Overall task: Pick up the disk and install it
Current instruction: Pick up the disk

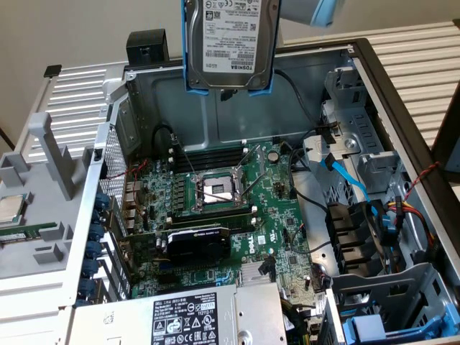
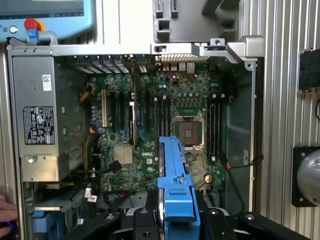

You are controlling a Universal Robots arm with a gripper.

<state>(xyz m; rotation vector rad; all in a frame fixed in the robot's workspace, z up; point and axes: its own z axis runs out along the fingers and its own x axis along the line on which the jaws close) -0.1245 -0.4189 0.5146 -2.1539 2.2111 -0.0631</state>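
Closest to the wrist camera is the gripper (image 2: 177, 222). Its two black fingers (image 2: 150, 225) press from both sides on the disk (image 2: 172, 165), at its blue frame, so the pincer is closed on the disk and holds it. From this camera the disk is seen edge-on, pointing away from the wrist toward the open computer case (image 2: 245, 50), and the motherboard (image 2: 150, 125) is well apart from it. In the exterior view the disk (image 1: 230, 39) hangs upright in the air above the far edge of the case (image 1: 215, 108), with its white label facing the camera. Its lower edge touches nothing. Under it the middle of the case is open, because the processor socket (image 1: 215, 190) and the board lie low. Room is tighter along the edges. The grey power supply box (image 1: 187, 316) lies along the near edge and a black card (image 1: 198, 244) stands just behind it. At the edge on the exterior view's right, blue and black cables (image 1: 345, 172) run between the board and the metal drive cage (image 1: 359, 136). A bay with blue plastic (image 1: 392, 323) sits in the near corner on that side.
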